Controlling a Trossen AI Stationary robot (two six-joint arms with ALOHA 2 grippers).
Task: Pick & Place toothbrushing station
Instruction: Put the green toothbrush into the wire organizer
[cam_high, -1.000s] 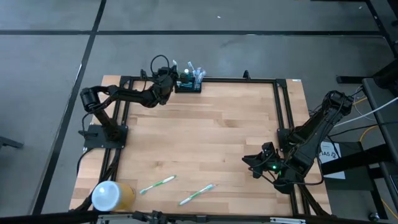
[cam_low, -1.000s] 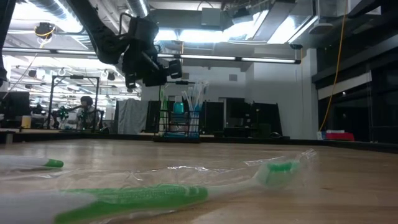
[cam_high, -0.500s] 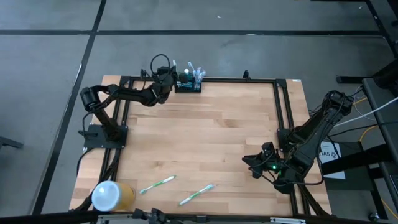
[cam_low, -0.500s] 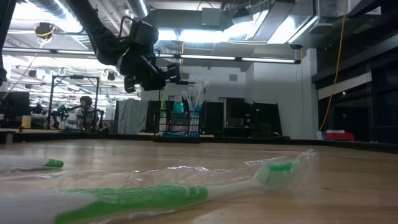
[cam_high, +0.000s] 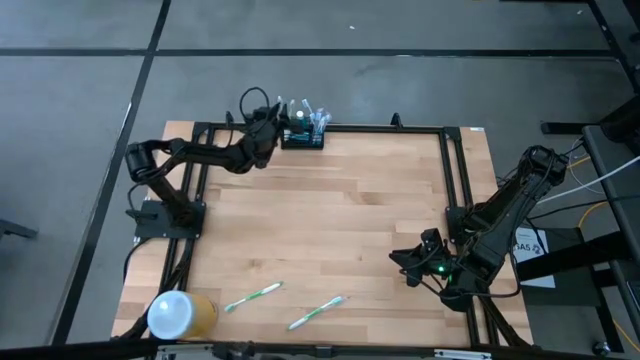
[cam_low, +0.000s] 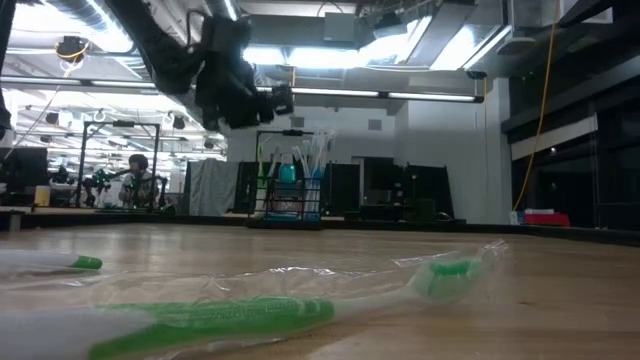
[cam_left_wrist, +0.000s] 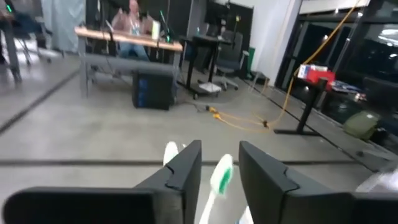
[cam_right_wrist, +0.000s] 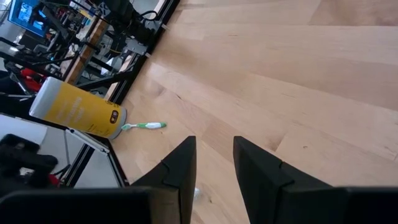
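The toothbrushing station (cam_high: 302, 138), a small black slotted rack with several brushes standing in it, sits at the table's far edge (cam_low: 290, 198). My left gripper (cam_high: 273, 122) hovers level just left of it and above the brush tops (cam_low: 284, 100). Its fingers stand open (cam_left_wrist: 219, 167), and a green brush head (cam_left_wrist: 221, 175) shows beyond the gap. My right gripper (cam_high: 402, 262) waits open near the table's right edge (cam_right_wrist: 214, 158), holding nothing. Two green-and-white toothbrushes (cam_high: 254, 295) (cam_high: 317, 312) lie flat near the front edge.
A white-and-yellow cylinder (cam_high: 180, 315) stands upright at the front left corner (cam_right_wrist: 78, 109), with a toothbrush (cam_right_wrist: 144, 126) beside it. A clear-wrapped green toothbrush (cam_low: 300, 312) lies close to the low camera. Black frame rails (cam_high: 448, 170) border the table.
My left gripper has risen slightly, staying level beside the rack. The rack and the loose toothbrushes have kept their places.
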